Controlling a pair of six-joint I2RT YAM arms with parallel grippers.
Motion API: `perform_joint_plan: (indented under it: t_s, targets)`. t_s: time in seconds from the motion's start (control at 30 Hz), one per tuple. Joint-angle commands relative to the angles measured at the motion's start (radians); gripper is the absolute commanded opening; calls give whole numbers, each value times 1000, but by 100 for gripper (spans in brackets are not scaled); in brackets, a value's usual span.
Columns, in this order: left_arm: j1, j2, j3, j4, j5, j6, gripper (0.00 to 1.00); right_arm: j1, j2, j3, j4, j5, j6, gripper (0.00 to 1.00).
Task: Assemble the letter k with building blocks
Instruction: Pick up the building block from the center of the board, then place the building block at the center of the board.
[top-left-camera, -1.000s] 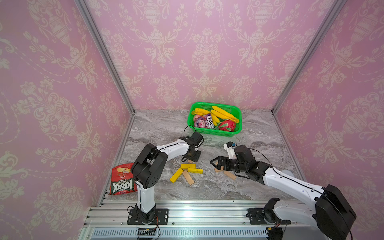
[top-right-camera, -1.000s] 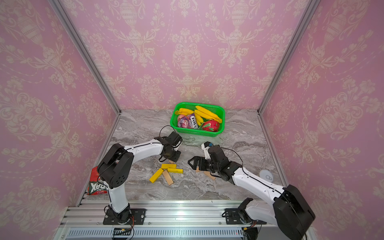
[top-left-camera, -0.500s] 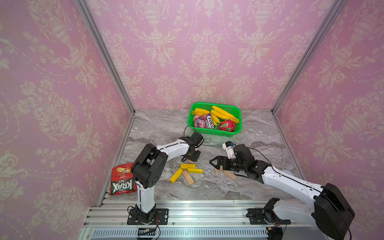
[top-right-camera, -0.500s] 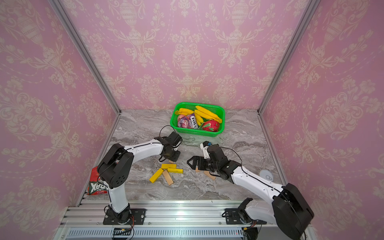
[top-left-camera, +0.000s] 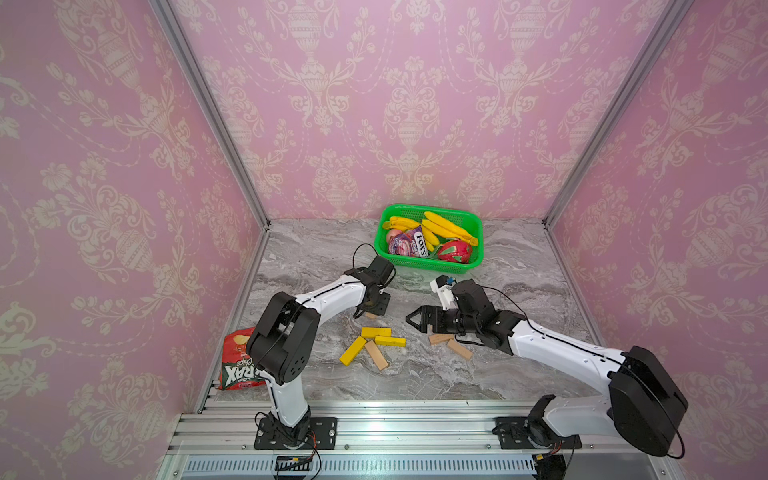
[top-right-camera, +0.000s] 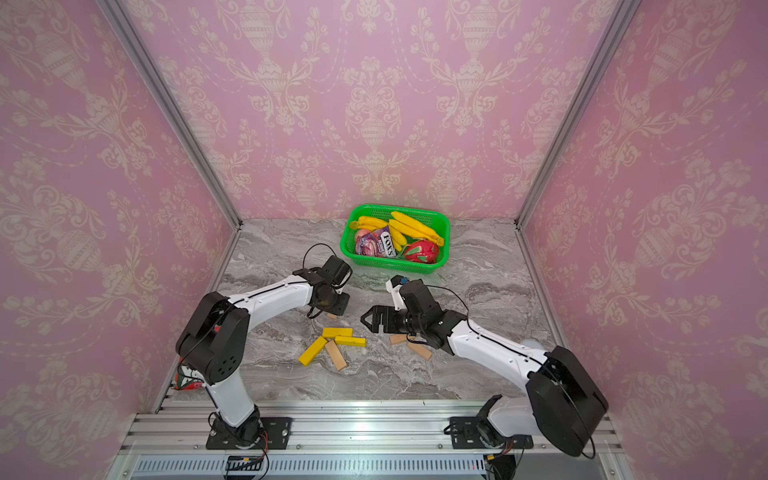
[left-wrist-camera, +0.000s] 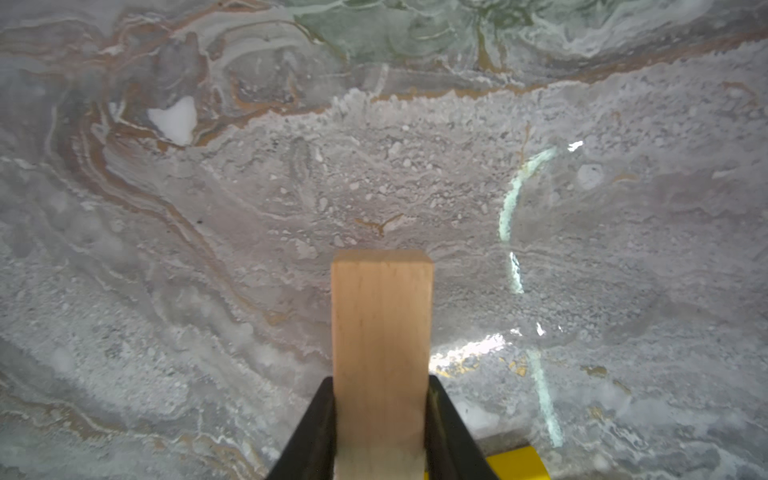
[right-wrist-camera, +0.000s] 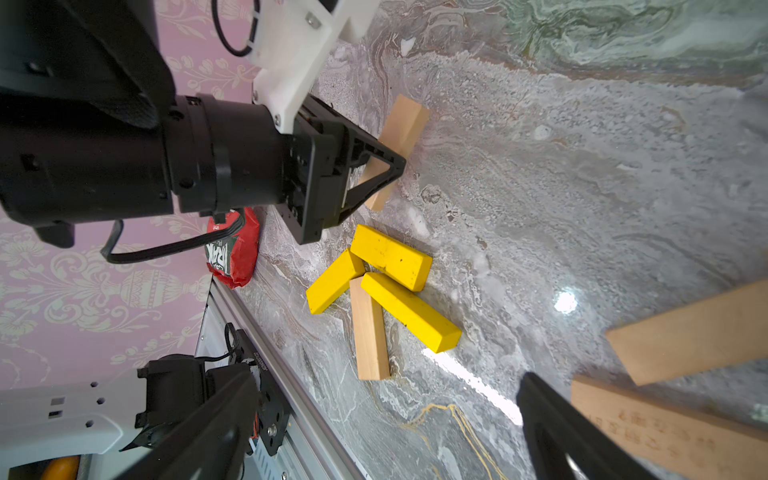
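Both top views: high at cell front, looking down over counter. Left wrist view: close, facing counter along wood bar. Right wrist view: low, near, facing left end effector; shares yellow bars with top views.

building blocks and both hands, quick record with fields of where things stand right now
left hand: shut on held wood block
right hand: open, empty
near right hand: two wood blocks
middle cluster: three yellow blocks plus one wood block, bunched together
letter k: not formed yet
elsewhere: green basket, chip bag
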Motion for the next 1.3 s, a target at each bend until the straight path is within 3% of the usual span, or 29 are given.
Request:
perform_joint_plan:
  t_s: [0.0,0.5,1.27]
  targets:
    - [56,-51,-32,-12,25,-34,8,16,35,45,21,3,1,100]
    - [207,-48,-44,-39,42,-23,10,58,214,146,167,30,86,100]
    - [241,52,-8,18,-6,-97,8,78,277,147,240,96,158,100]
